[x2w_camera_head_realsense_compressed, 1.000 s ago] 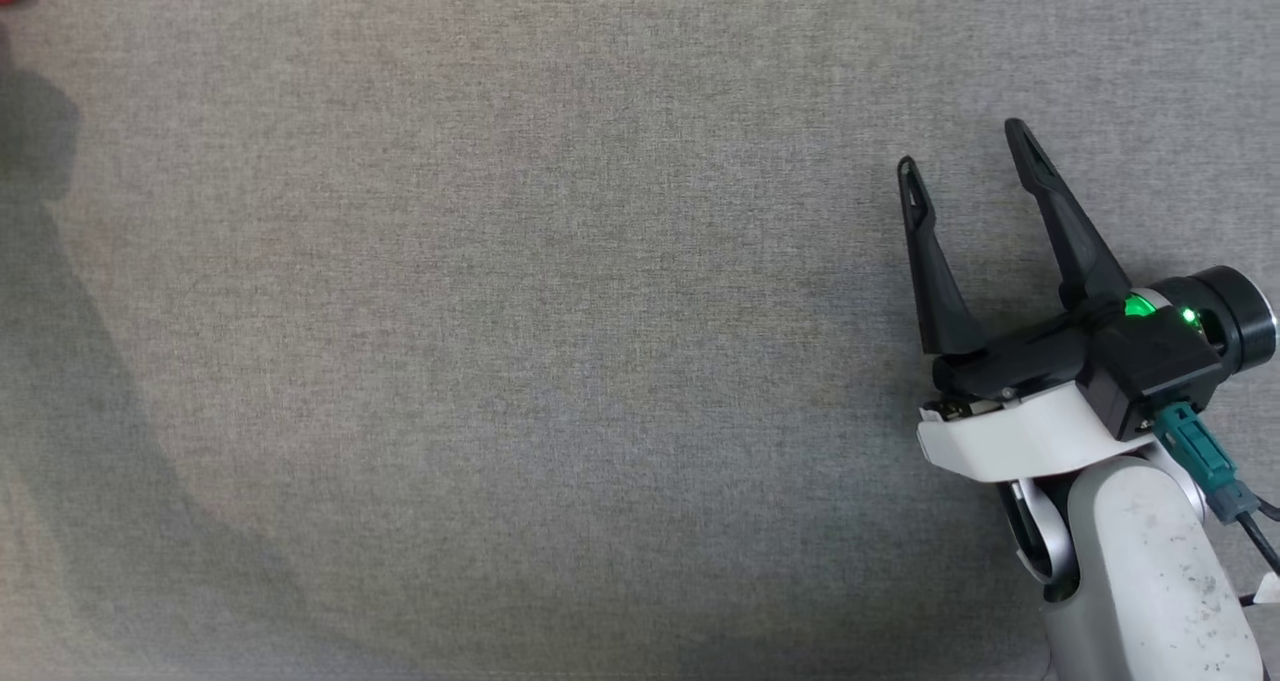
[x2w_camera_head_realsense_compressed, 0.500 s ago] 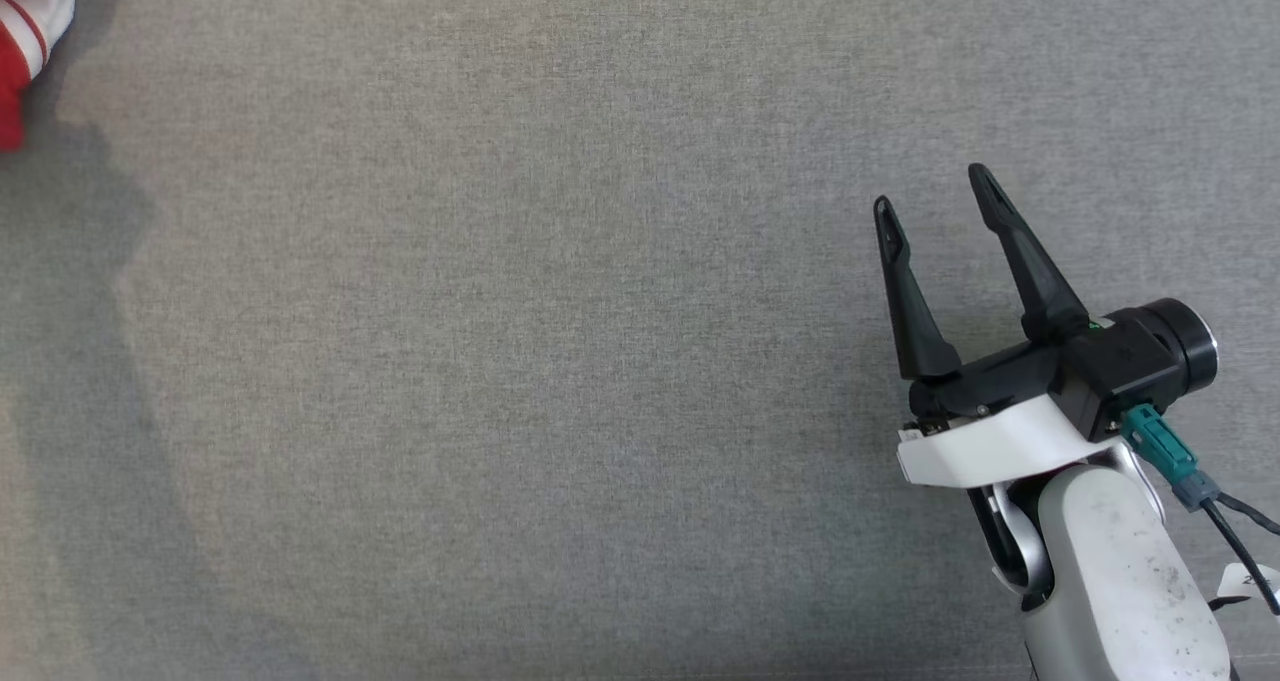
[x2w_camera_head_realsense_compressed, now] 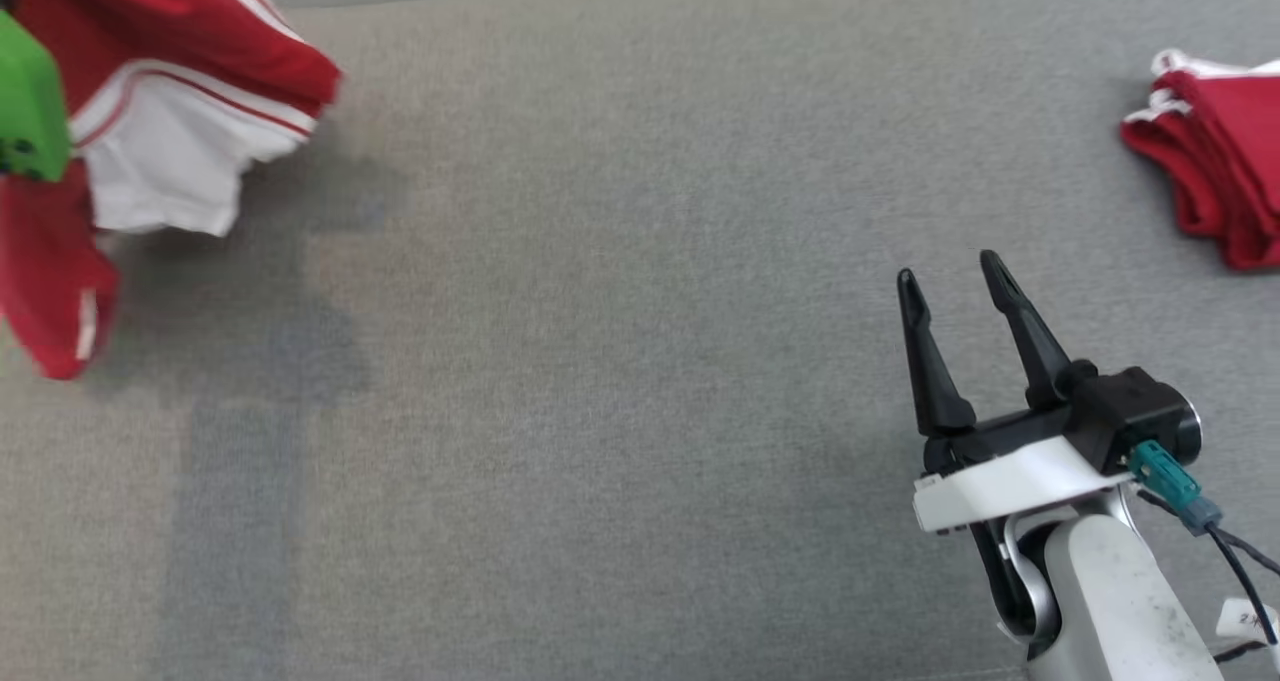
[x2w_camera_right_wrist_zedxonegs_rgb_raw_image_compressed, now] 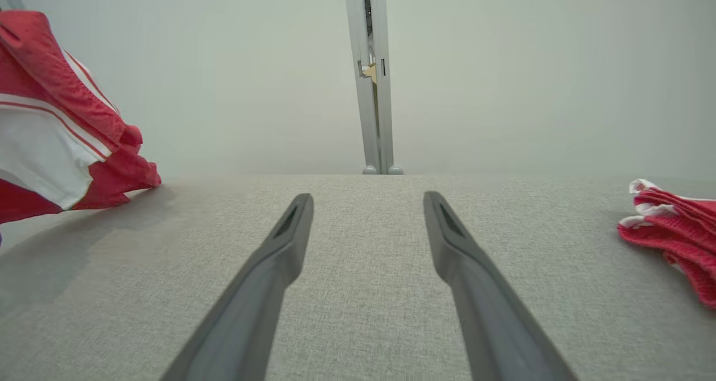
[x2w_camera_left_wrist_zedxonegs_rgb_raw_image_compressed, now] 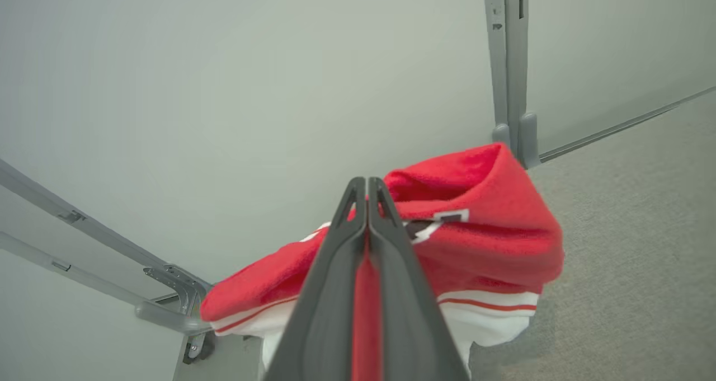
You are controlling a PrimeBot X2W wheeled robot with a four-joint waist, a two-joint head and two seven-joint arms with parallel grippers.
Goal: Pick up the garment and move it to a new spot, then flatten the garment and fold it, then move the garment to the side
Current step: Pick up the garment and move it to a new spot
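Two dark fingers of our left gripper (x2w_camera_left_wrist_zedxonegs_rgb_raw_image_compressed: 366, 182) are pressed together, and a thin strip of red cloth shows between them, so we have hold of the garment (x2w_camera_left_wrist_zedxonegs_rgb_raw_image_compressed: 492, 230). Our right gripper (x2w_camera_head_realsense_compressed: 948, 271) stands wide open with nothing in it, low over the grey worktop (x2w_camera_head_realsense_compressed: 600, 381) and well apart from the garment.

We judge that the grip takes little cloth. If the arm swings fast, the weight of the hanging part could pull the cloth out of the fingers. The low end may also drag on the worktop and roll under itself, which would make the flattening harder. No second gripper supports it.

The garment is red mesh cloth with a white panel and thin red and white stripes. It hangs bunched and folded over at the far left of the head view, near the rear edge of the worktop, and throws a shadow below. Another red and white pile (x2w_camera_head_realsense_compressed: 1210, 171) lies at the far right.
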